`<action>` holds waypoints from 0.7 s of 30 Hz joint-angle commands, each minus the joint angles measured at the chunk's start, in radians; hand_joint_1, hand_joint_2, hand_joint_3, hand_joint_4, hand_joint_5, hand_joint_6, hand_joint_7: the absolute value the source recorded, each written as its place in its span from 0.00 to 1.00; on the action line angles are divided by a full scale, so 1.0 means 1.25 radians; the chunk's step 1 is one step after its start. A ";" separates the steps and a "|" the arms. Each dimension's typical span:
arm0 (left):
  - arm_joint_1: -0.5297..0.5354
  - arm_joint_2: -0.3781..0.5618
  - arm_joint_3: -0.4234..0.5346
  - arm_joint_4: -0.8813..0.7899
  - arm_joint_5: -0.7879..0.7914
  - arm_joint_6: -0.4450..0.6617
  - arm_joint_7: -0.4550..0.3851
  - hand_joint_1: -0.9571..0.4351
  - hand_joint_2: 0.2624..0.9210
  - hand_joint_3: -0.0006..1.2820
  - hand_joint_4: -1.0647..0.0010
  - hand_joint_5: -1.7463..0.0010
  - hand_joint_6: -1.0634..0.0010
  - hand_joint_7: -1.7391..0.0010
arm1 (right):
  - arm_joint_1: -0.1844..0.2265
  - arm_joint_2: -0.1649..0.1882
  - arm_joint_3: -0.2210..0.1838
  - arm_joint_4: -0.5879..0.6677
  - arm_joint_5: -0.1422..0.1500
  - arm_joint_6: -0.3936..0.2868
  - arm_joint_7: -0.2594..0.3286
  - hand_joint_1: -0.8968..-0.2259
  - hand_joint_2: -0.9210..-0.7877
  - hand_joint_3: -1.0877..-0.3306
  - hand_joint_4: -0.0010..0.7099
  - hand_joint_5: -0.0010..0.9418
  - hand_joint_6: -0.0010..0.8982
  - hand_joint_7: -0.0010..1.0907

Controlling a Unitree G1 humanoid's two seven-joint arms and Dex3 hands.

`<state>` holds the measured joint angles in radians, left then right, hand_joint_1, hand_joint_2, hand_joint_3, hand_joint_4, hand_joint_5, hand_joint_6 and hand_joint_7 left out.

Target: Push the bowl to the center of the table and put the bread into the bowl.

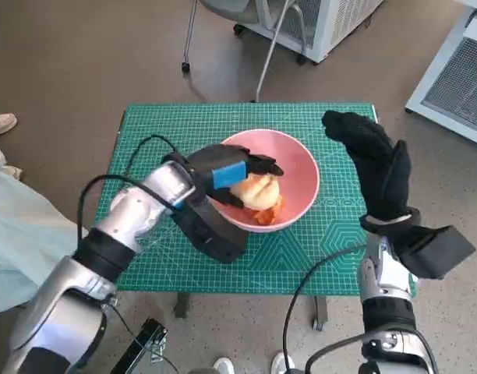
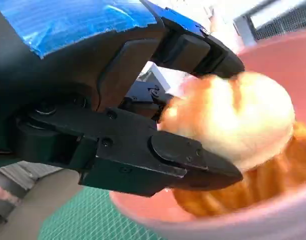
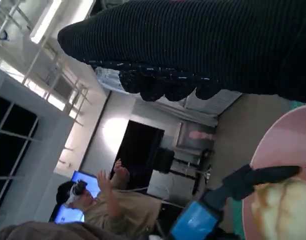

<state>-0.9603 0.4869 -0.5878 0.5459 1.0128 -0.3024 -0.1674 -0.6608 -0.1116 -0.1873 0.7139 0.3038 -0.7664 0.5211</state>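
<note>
**Bread inside bowl rim, left fingers around it**

Bread [image 1: 256,189] sits w/in the pink bowl [image 1: 301,160], on the side nearest the robot, on top of something orange that I can't identify. Left hand [image 1: 223,173] reaches in over the near-left rim. In the left wrist view its fingers [image 2: 193,155] lie on both sides of the roll [image 2: 238,117]: one above, one below, both touching or v. close. Fingers mostly open round the bread, so it reads as being released; whether weight is already on the bowl contents I can't tell.

Key relation: bread is directly betw. the left fingers and already below rim level, so judged next move is just finishing the release and pulling back toward the near-left, the way the forearm came in. No sideways travel needed. Roll looks roundish, no clear long axis.

Bowl stands about mid-bench on the green cutting mat [image 1: 184,121], a bit toward the far side; push step looks done.

Right hand [image 1: 375,160] is raised beside the bowl's right rim, not touching it, fingers together, holding nothing. Left hand clearly nearer.

Risk: fingers dragging the roll or tipping the near rim on the way out.
</note>
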 commanded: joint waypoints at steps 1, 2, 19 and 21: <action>0.034 0.023 0.043 -0.040 -0.058 0.002 -0.026 0.58 1.00 0.07 0.69 0.99 0.63 0.89 | 0.004 0.007 0.008 0.013 -0.019 -0.001 -0.013 0.46 0.00 0.41 0.54 0.04 0.01 0.75; 0.038 0.026 0.051 -0.047 -0.071 0.001 -0.030 0.59 1.00 0.08 0.69 0.99 0.62 0.89 | 0.002 0.006 0.009 0.016 -0.019 -0.002 -0.012 0.46 0.00 0.41 0.54 0.04 0.01 0.75; 0.144 0.086 0.219 -0.108 -0.266 -0.089 0.027 0.71 0.71 0.42 0.59 0.99 0.50 0.92 | -0.018 0.002 0.016 0.026 -0.011 -0.001 0.007 0.46 0.00 0.41 0.54 0.04 0.01 0.74; 0.158 0.090 0.240 -0.114 -0.289 -0.098 0.036 0.72 0.61 0.53 0.56 0.99 0.47 0.92 | -0.022 0.001 0.016 0.025 -0.010 0.001 0.007 0.45 0.00 0.41 0.54 0.04 0.01 0.74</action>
<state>-0.7955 0.5857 -0.3300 0.4228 0.6993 -0.4052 -0.1489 -0.6897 -0.1104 -0.1704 0.7355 0.2908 -0.7762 0.5218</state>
